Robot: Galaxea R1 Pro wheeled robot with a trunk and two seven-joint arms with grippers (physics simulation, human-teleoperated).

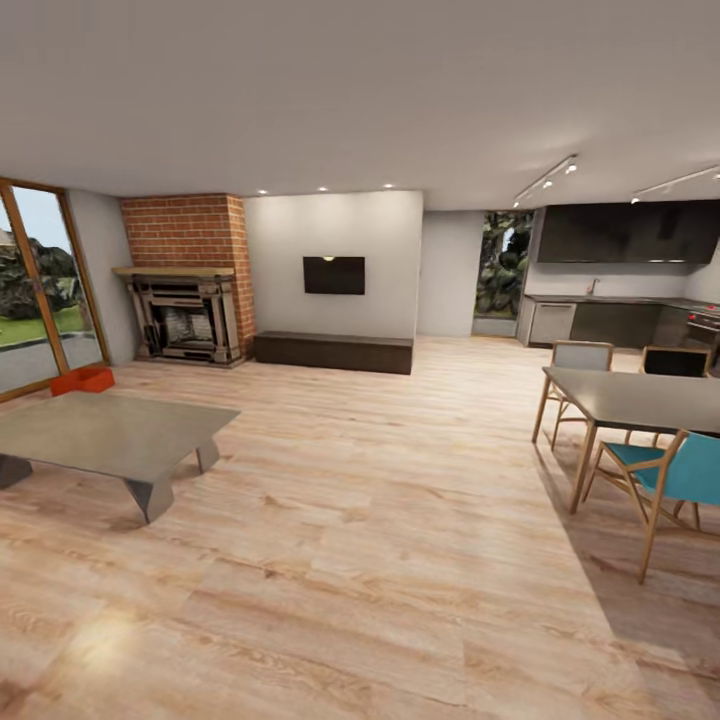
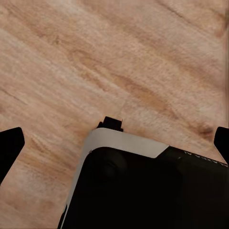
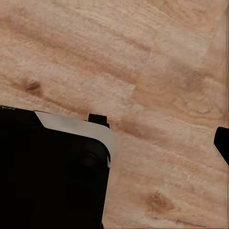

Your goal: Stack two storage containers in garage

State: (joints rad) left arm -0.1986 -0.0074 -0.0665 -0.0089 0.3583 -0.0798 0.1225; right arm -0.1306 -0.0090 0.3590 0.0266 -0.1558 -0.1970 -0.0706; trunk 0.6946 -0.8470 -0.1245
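Planks of light wood run under the robot. In the left wrist view the left gripper points down at them, its two dark fingertips wide apart at the frame's edges, jaws spread and empty above the robot's black and white base. In the right wrist view one fingertip of the right gripper shows over the same planks; whether those jaws are spread cannot be told. Farther out stands a low grey coffee table. Opposite it, across the open planks, is a dining table with chairs. Beyond the coffee table, one orange-red container sits on the planks, by the glass doors. Past it rises the brick fireplace, then a dark bench under a wall screen.
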